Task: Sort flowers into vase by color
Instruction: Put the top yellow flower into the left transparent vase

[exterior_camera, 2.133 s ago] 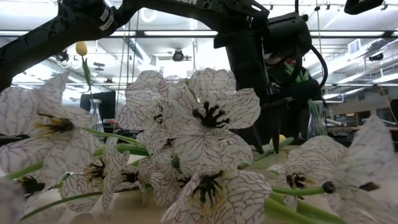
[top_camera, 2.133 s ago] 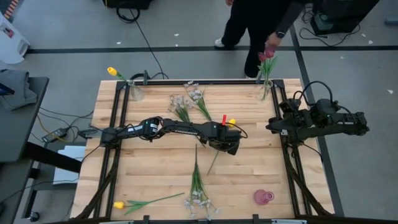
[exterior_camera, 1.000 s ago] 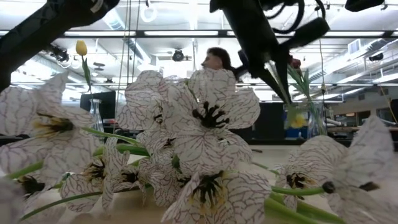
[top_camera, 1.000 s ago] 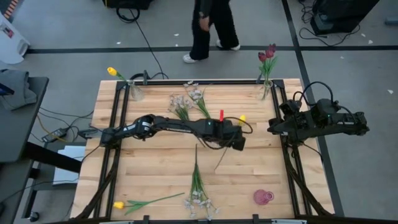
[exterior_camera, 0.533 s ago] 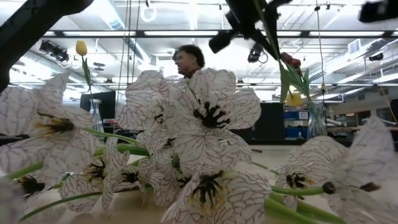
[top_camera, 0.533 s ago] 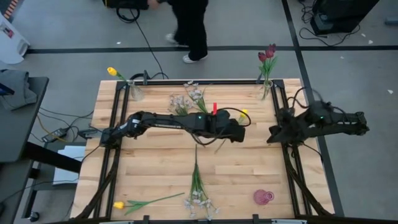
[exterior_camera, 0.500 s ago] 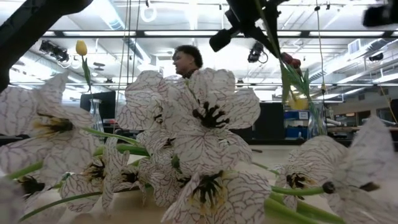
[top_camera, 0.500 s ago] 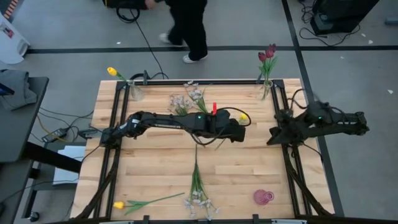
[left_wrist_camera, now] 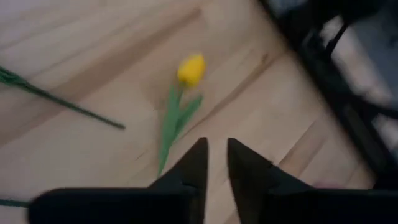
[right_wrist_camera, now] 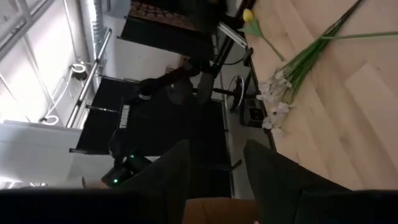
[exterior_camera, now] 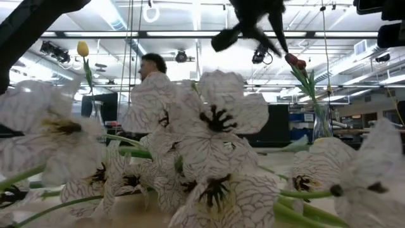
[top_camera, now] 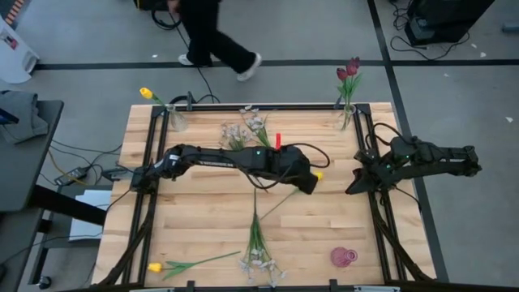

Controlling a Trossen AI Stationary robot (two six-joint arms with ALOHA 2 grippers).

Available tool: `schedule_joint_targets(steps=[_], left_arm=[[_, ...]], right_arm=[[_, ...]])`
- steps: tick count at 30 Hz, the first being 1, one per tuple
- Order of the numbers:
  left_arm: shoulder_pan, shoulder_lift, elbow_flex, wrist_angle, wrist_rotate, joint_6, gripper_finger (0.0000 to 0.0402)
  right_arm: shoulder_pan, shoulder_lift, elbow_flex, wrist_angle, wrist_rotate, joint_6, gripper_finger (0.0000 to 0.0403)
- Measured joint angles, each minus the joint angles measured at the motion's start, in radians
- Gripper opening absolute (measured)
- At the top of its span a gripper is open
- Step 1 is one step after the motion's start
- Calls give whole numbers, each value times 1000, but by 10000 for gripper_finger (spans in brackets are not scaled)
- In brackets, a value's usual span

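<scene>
Pale wooden boards make up the table (top_camera: 203,211), framed by black rails, with a person (top_camera: 212,32) walking on the grey floor beyond its far edge. Over the table's middle the left gripper (left_wrist_camera: 211,163) hangs with its fingers nearly together and nothing clamped between them; a yellow tulip (left_wrist_camera: 190,70) lies on the boards just ahead of the tips, its stem running back toward them. From above, that bloom (top_camera: 319,174) shows right beside the gripper's outer end. A spray of whitish blossoms (top_camera: 258,235) lies nearer the front edge, another spray (top_camera: 247,130) behind the arm. A second yellow tulip (top_camera: 154,267) lies at the front left corner. Yellow tulip in a vase (top_camera: 147,94) stands far left; dark red tulips (top_camera: 349,70) stand in a vase far right. Parted and empty, the right gripper (right_wrist_camera: 214,171) waits at the table's right rail.
</scene>
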Motion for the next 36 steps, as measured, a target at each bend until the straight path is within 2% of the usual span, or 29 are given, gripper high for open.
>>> schedule_joint_targets(steps=[4,8,11,20,26,36], left_arm=[[28,2,-66,17,125,104,138],[28,3,-152,-5,181,130,205],[24,2,-200,5,186,108,232],[-16,55,-255,27,208,76,233],[-37,113,-254,68,204,75,232],[-29,149,-254,89,61,102,228]], right_arm=[[0,0,0,13,1,-7,165],[0,0,0,34,2,-7,165],[0,0,0,46,4,-6,165],[0,0,0,41,101,-5,165],[0,0,0,43,108,22,165],[0,0,0,121,170,119,165]])
